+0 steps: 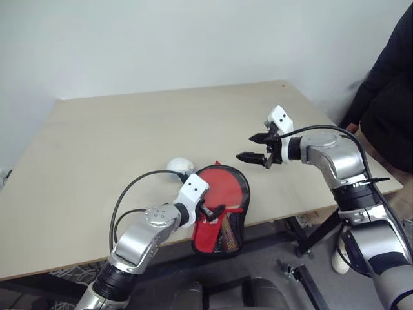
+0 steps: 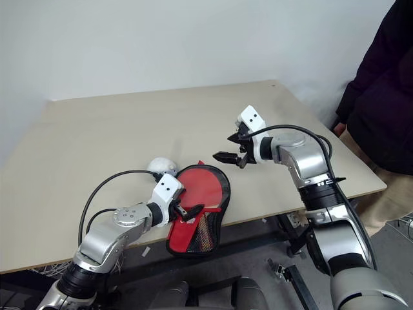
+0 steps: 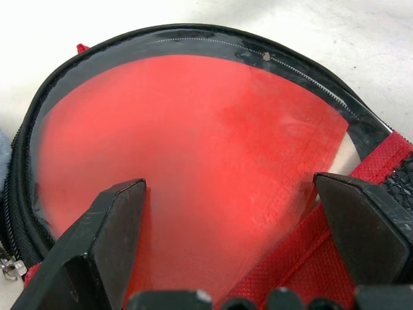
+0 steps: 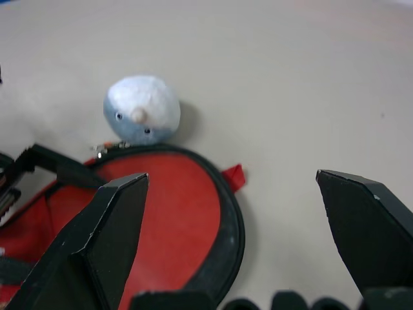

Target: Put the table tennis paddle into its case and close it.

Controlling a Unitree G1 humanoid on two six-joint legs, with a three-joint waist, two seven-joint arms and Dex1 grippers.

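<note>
Both pincers stand wide apart and clamp nothing. From the head camera, the left gripper [image 1: 213, 210] sits low over the case [image 1: 222, 210], which lies at the near table edge with its narrow end hanging off the table [image 1: 97, 148] toward six o'clock. The right gripper [image 1: 256, 147] hovers above the tabletop at about two o'clock from the case, apart from it. A pale plush charm [image 1: 180, 166] rests on the table at eleven o'clock, just beside the case's round end. A person in dark clothing [image 1: 390, 97] stands at the far right.

Along the left gripper's fingers, the clear window shows a red face beneath it, so the table tennis paddle [image 3: 187, 161] seems already inside, though I cannot see its handle. Black zipper edging [image 3: 193, 35] rings the round end.

Along the right gripper's fingers, the charm sits at twelve o'clock of the case's round end, touching the zipper edge.

The step now, as I judge it, is closing the zip. One pincer ought to pin the case flat against the table, away from the overhang, while the other takes the charm or pull and draws it steadily along the edging; whether the zip is partly shut, I cannot tell.
</note>
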